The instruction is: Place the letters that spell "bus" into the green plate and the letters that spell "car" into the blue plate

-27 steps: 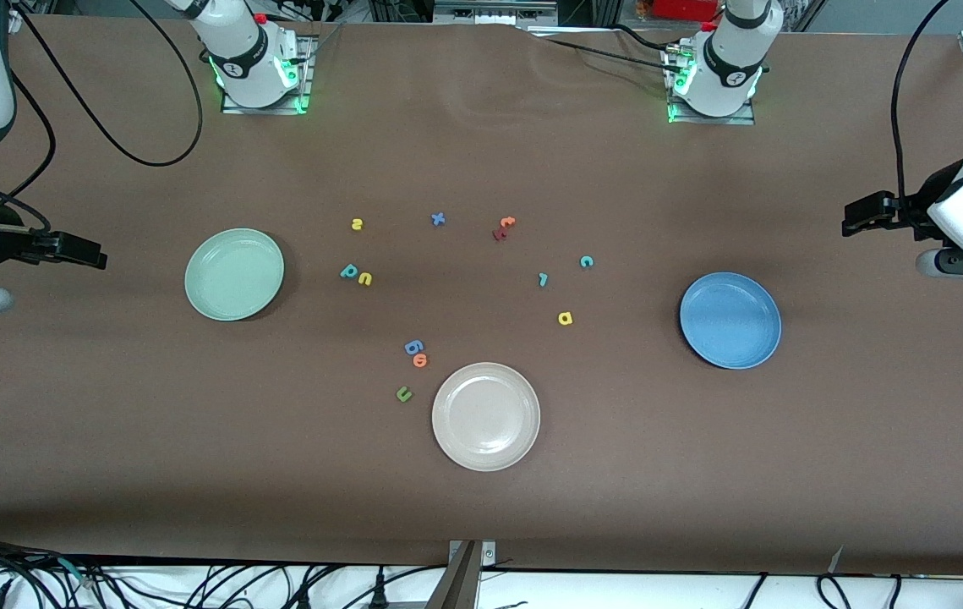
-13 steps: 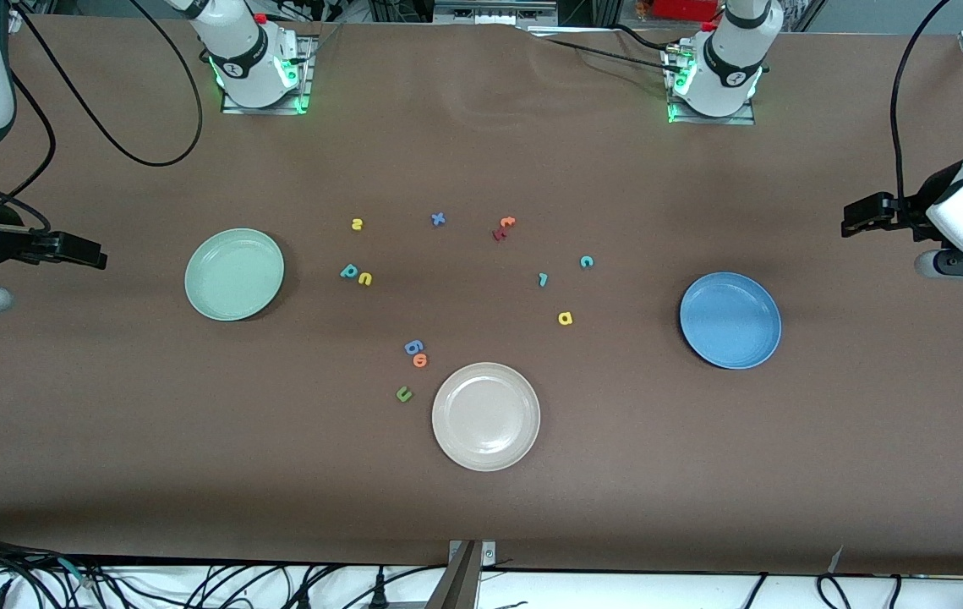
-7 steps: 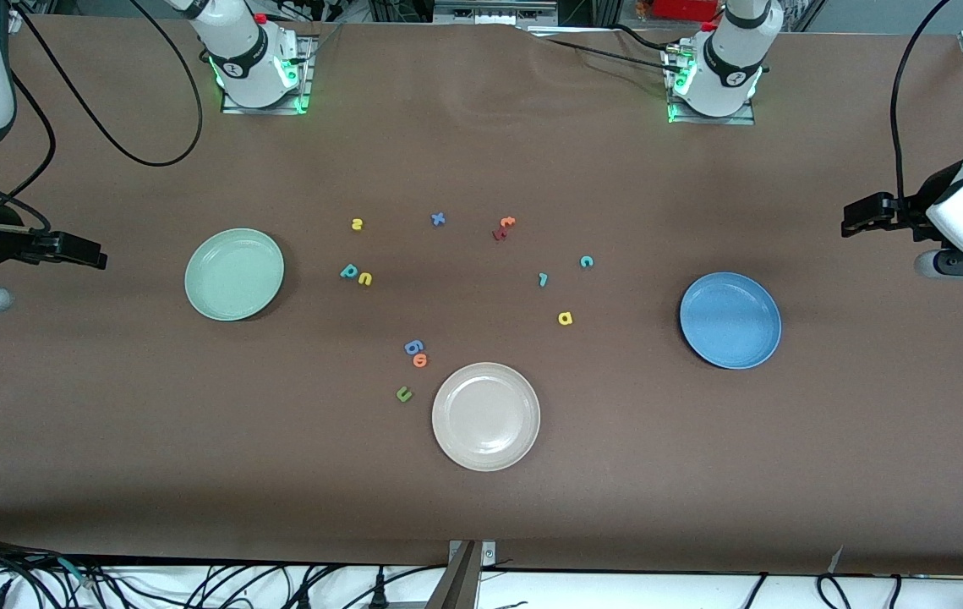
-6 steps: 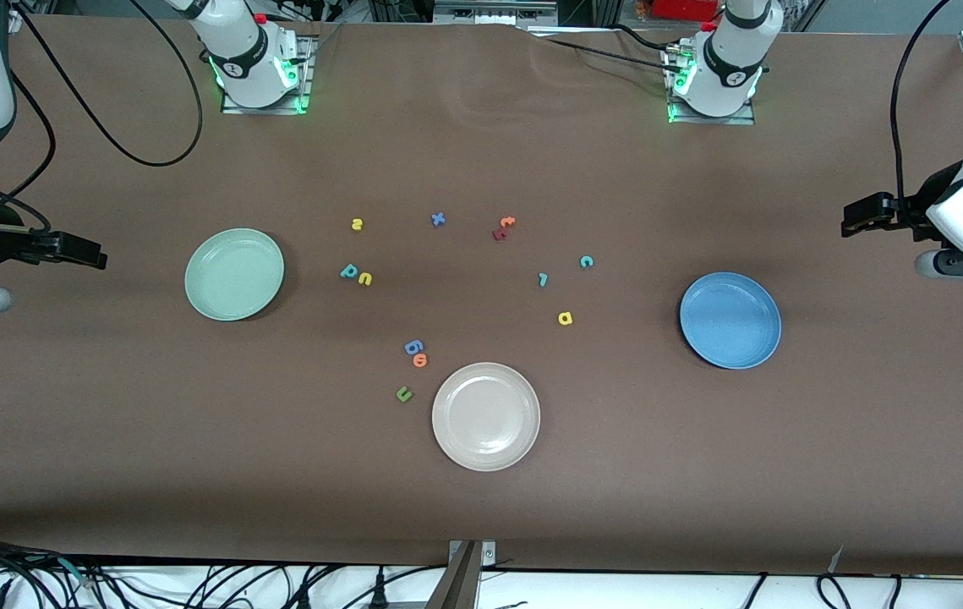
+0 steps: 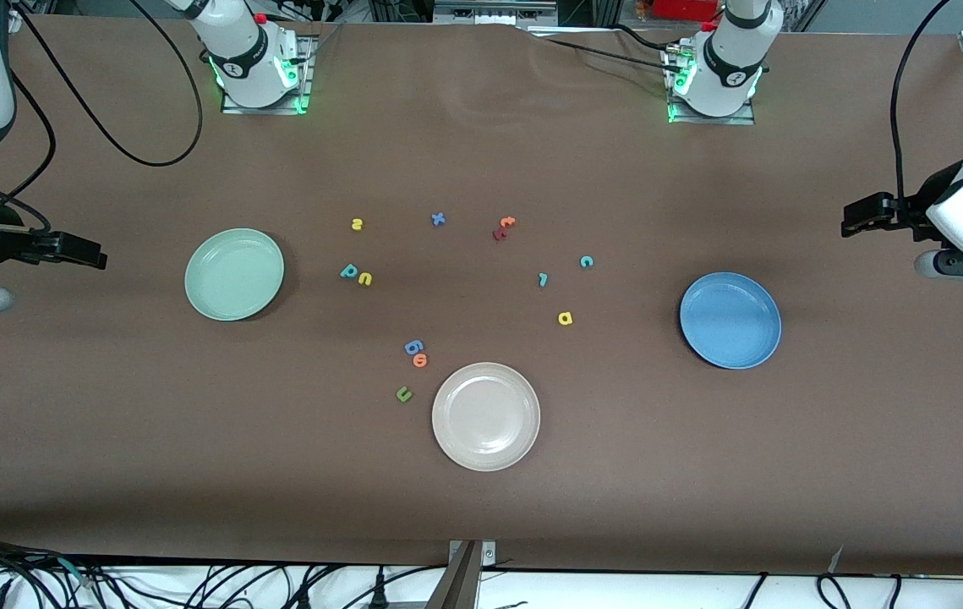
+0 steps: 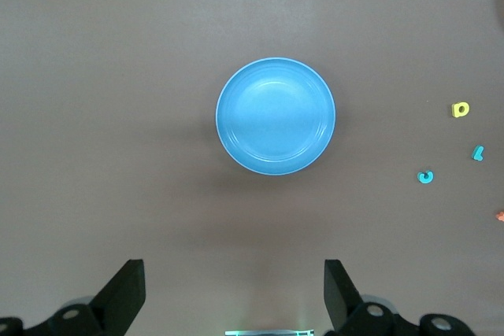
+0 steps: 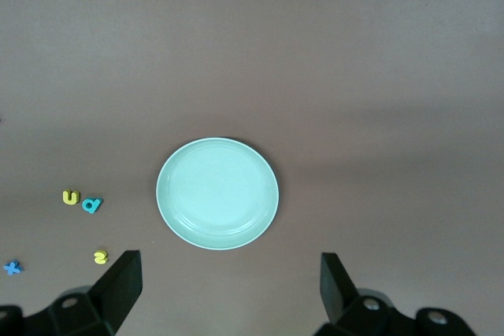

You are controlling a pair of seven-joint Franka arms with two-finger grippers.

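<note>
The green plate (image 5: 234, 274) (image 7: 217, 193) lies toward the right arm's end, the blue plate (image 5: 730, 320) (image 6: 276, 116) toward the left arm's end; both hold nothing. Teal b (image 5: 349, 271) lies close beside yellow u (image 5: 364, 278), and yellow s (image 5: 356, 224) lies farther from the camera. Teal c (image 5: 586, 261), thin teal r (image 5: 543, 279) and yellow a (image 5: 565, 318) lie loose on the table nearer the blue plate. My right gripper (image 5: 95, 254) (image 7: 228, 269) hangs open over the table's right-arm end. My left gripper (image 5: 851, 216) (image 6: 232, 277) hangs open over the left-arm end.
A beige plate (image 5: 486, 416) sits nearest the camera at mid-table. Beside it lie a blue g (image 5: 413, 347), an orange o (image 5: 420, 360) and a green u (image 5: 403, 393). A blue x (image 5: 438, 219), an orange t (image 5: 506, 222) and a dark red letter (image 5: 498, 234) lie farther back.
</note>
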